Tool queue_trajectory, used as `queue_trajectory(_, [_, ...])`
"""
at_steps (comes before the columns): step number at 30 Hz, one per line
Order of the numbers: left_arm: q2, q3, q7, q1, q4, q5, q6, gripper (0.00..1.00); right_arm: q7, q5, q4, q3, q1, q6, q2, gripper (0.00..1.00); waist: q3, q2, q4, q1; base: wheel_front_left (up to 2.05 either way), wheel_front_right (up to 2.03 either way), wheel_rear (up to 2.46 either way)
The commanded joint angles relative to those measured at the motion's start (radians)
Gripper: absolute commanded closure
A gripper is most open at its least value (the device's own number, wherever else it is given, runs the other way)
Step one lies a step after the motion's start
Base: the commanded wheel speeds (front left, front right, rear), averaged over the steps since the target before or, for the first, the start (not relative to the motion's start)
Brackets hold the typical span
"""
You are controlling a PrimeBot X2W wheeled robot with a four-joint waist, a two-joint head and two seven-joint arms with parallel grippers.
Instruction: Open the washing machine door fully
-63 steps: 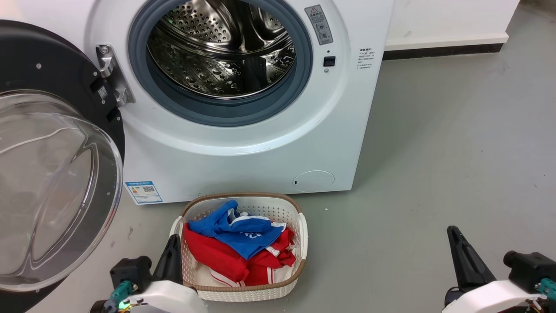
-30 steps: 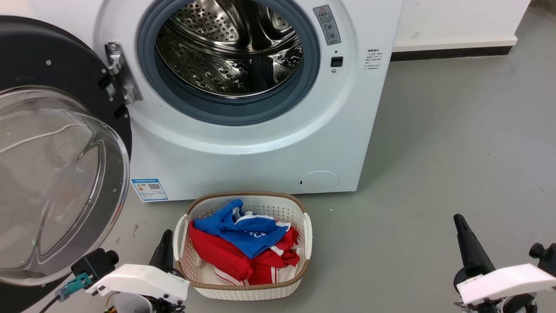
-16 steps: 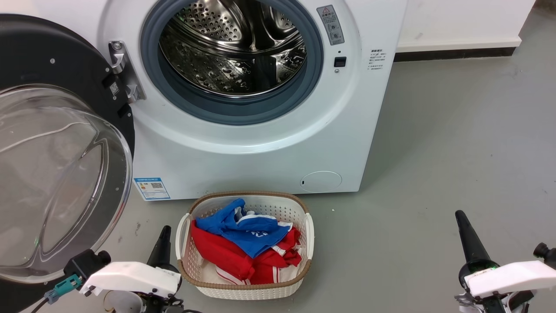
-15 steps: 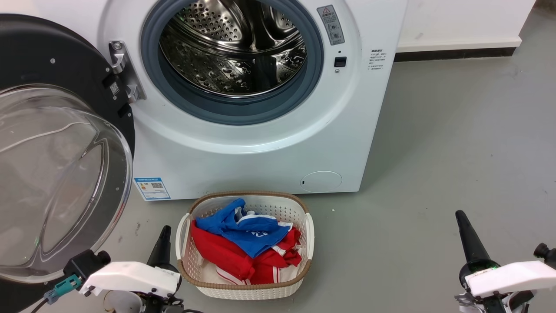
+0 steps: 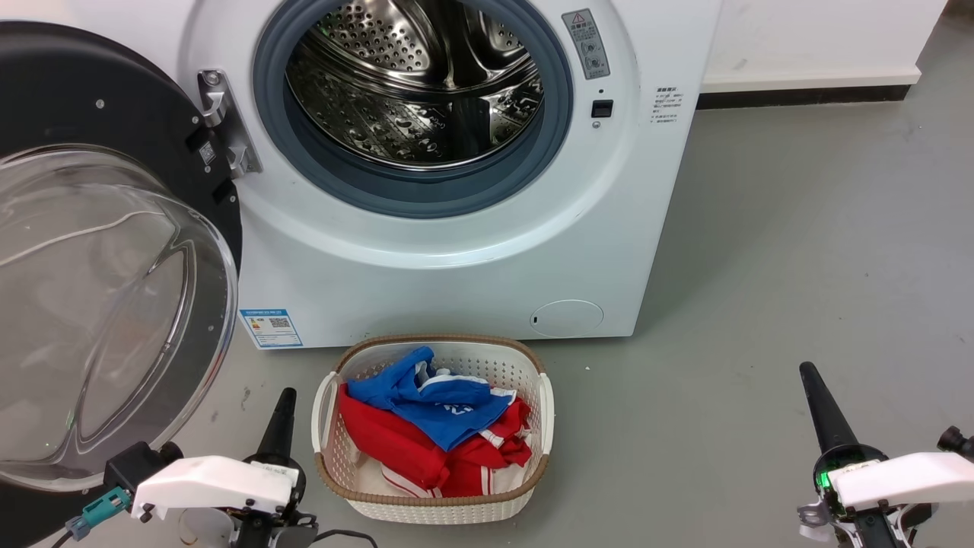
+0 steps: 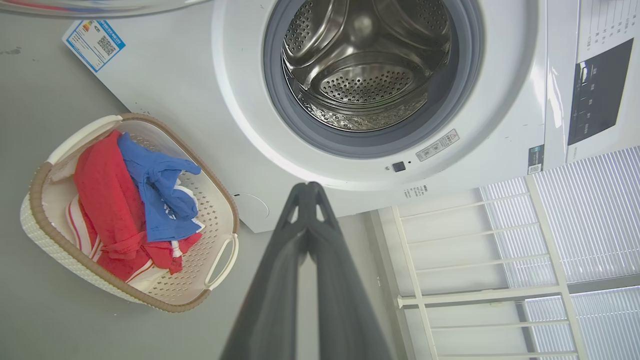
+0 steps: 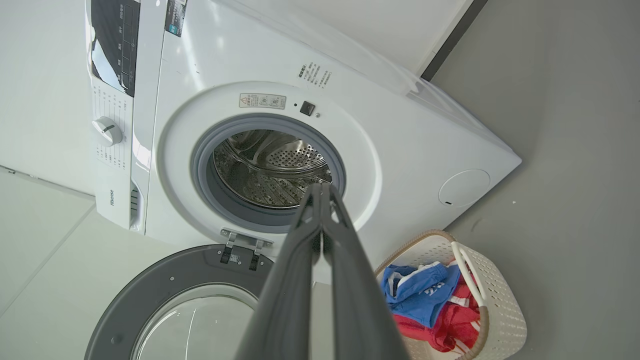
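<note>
The door (image 5: 106,289) is swung wide to the left of the washer (image 5: 456,266) and hangs on its hinge (image 5: 224,122). The left claw (image 5: 286,397) and the right claw (image 5: 808,373) each have their fingers pressed together and hold nothing. The left claw sits low, between the door and the basket (image 5: 445,341). If that arm swings up or sideways, I think it could bump the door and push it back, or tip the basket.

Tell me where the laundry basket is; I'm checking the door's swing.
Head view, lower centre: the laundry basket stands on the floor before the machine, right of the washing machine door and left gripper.
</note>
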Motion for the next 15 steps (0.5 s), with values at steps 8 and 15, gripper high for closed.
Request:
queue_trajectory(8, [-0.015, 0.036, 0.023, -0.027, -0.002, -0.072, -0.031, 1.00, 0.012, 0.092, 0.008, -0.010, -0.032, 0.000, 0.005, 1.00, 0.000, 0.0000, 0.005, 0.0000, 0.00, 0.00, 0.00])
queue_trajectory(15, [-0.026, 0.059, 0.039, -0.030, 0.001, -0.123, -0.051, 1.00, 0.022, 0.155, 0.017, -0.016, -0.041, 0.000, 0.008, 1.00, 0.000, 0.0000, 0.009, 0.0000, 0.00, 0.00, 0.00])
